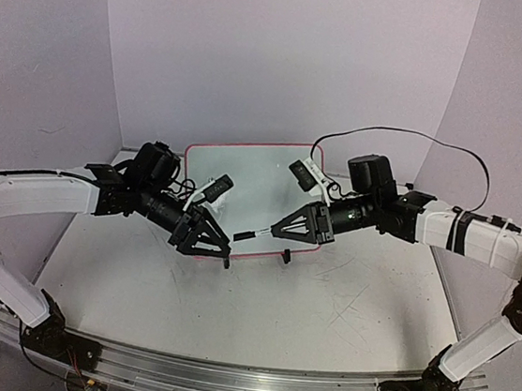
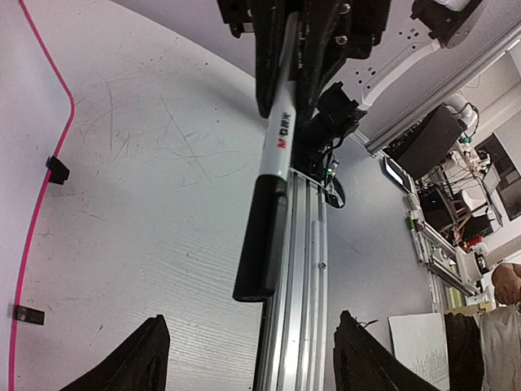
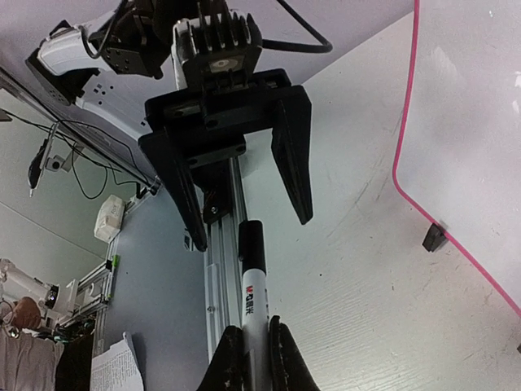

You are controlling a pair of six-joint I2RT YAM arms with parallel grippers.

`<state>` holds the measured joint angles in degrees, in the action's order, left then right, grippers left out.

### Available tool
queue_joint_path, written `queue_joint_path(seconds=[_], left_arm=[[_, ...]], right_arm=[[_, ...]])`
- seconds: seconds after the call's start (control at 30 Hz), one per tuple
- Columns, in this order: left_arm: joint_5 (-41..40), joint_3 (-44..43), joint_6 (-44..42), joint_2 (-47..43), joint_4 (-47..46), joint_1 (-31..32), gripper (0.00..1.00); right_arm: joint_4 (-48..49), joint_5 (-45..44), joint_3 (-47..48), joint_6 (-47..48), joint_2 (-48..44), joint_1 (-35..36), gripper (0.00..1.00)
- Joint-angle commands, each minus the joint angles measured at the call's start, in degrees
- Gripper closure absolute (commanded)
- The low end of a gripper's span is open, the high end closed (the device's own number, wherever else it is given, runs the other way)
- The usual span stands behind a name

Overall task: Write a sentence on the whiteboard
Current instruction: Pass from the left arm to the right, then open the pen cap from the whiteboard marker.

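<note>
The whiteboard, white with a red-pink frame, lies at the back centre; no writing shows on it. My right gripper is shut on a white marker with a black cap and holds it above the table, cap pointing at the left gripper. In the right wrist view the fingers clamp the marker barrel. My left gripper is open and empty; in the left wrist view its tips stand wide apart just short of the cap, not touching it.
The board's pink edge and two black clip feet lie beside the grippers; one foot also shows in the right wrist view. The scuffed white table ends at an aluminium rail in front.
</note>
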<state>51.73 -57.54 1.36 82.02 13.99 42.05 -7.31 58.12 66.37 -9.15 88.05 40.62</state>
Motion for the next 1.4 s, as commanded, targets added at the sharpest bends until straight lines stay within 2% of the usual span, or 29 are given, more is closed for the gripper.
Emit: queue_joint_path(seconds=[0.0,0.13,0.2,0.27,0.53,0.8,0.9,1.0,1.17,1.37], left_arm=[[3.42,-0.73,4.32,-2.92,-7.86,0.23,0.3],[5.78,-3.17,4.44,-0.53,-7.92,0.22,0.33],[6.71,-3.81,4.88,0.54,-8.56,0.27,0.46],[7.15,-4.09,5.82,1.37,-9.38,0.33,0.53],[7.27,-4.86,6.64,3.06,-10.19,1.44,0.61],[5.63,-5.2,7.16,3.41,-10.58,1.56,0.82],[5.5,-5.24,7.26,3.74,-10.64,1.57,0.86],[4.34,-5.12,7.42,3.76,-10.57,1.54,0.98],[1.49,-2.95,6.83,2.19,-10.46,1.14,1.0],[-2.1,1.62,2.57,-3.46,-4.77,-1.63,1.0]], right_arm=[[3.88,2.06,0.04,-0.63,-1.56,0.19,1.0],[3.8,2.32,0.46,-0.6,-1.14,0.17,1.0],[3.8,2.41,0.51,-0.68,-1.13,0.19,1.0],[3.76,2.63,0.46,-0.64,-1.13,0.23,1.0],[3.69,2.24,0.52,-0.51,-0.54,0.57,1.0],[3.36,2.12,0.5,-0.01,0.08,0.78,1.0],[3.13,1.86,0.45,0.17,-0.06,0.78,1.0],[2.83,1.53,0.36,0.38,-0.28,0.78,1.0],[2.9,1.09,-0.98,0.86,-1.23,0.33,1.0],[6.75,1.51,-6.14,-1.93,-7.55,-6.27,1.0]])
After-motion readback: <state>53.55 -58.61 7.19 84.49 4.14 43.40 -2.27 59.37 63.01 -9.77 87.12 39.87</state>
